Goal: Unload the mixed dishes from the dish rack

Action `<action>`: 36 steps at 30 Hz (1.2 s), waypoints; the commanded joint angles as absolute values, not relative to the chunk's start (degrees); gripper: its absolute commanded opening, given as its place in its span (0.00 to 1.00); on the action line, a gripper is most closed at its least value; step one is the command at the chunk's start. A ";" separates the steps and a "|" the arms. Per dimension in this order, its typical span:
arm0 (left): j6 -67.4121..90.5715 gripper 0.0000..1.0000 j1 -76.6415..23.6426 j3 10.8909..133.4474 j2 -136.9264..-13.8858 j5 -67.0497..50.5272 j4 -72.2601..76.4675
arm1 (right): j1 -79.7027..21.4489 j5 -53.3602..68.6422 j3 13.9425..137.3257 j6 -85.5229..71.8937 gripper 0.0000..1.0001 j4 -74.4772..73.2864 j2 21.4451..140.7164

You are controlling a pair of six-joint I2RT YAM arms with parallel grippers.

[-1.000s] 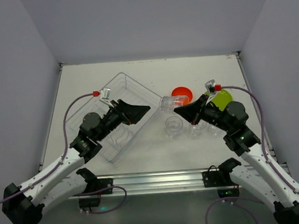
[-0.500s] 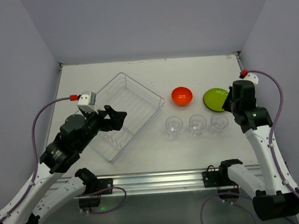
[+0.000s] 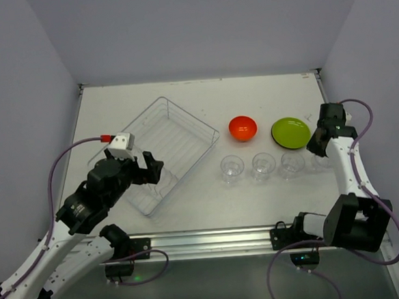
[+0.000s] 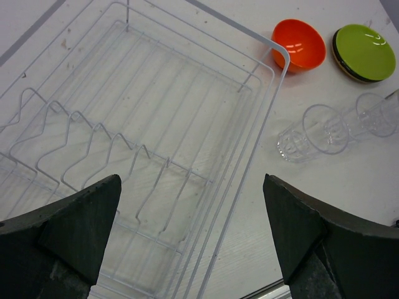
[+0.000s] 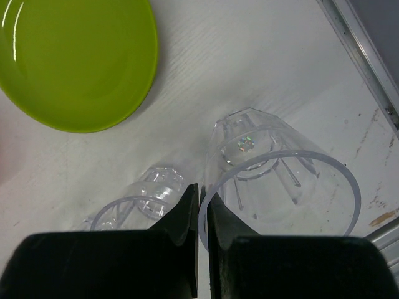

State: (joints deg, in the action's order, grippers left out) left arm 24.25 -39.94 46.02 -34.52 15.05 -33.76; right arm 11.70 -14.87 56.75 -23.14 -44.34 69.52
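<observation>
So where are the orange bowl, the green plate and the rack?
orange bowl (image 3: pixel 242 127), top view, its hollow middle
green plate (image 3: pixel 290 131), top view, its middle
rack (image 3: pixel 168 138), top view, its bare floor

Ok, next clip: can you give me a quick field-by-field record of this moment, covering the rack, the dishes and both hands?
rack: nothing in it, left of centre on the table
bowl: orange, on the table right of the rack
plate: green, on the table right of the bowl
glasses: four, upright in a row nearer the arms than the bowl and plate
left hand: open, over the rack, holding nothing
right hand: shut on the rim of the rightmost glass
dishes left in rack: none
</observation>
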 commanded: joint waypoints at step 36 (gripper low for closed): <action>25.05 1.00 -40.43 45.00 -28.65 21.79 -33.92 | 16.00 -13.53 56.87 -24.08 0.30 -44.91 81.39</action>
State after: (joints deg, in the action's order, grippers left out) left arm 24.47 -40.21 45.15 -28.45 19.99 -34.06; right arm 15.81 -12.49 56.31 -23.64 -43.90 81.41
